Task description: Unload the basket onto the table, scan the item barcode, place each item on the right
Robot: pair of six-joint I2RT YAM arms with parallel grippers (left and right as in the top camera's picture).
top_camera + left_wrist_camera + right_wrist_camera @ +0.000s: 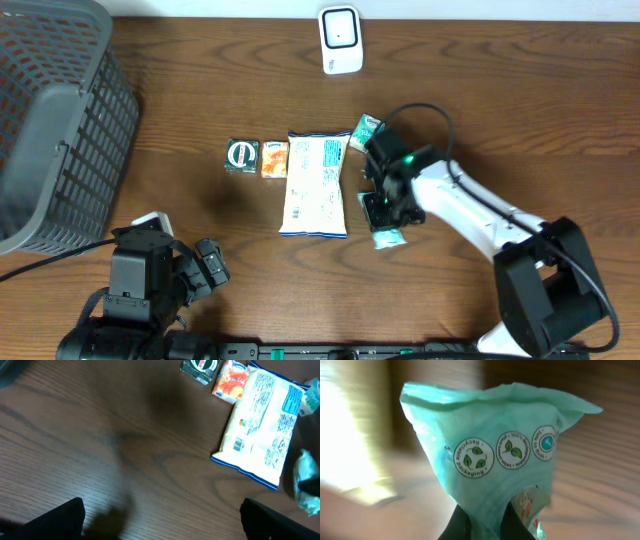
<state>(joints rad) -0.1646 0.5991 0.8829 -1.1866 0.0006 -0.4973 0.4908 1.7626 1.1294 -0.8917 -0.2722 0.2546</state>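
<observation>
While right hand (380, 210) pinches teal packet (495, 460) beside snack bag (316, 185) edge, left hand (207, 266) gapes wide over open tabletop (480, 100).

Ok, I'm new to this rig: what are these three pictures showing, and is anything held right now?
Two robot arms work at a wooden table. One picture looks down from above; the other two come from a camera on each wrist. On the table lie a white-and-blue bag, an orange packet, a dark green packet and a teal packet, with a grey basket at the left and a white scanner at the far edge. The right gripper is shut on a teal pouch, close up in its wrist view. The left gripper is open, holding nothing.
</observation>
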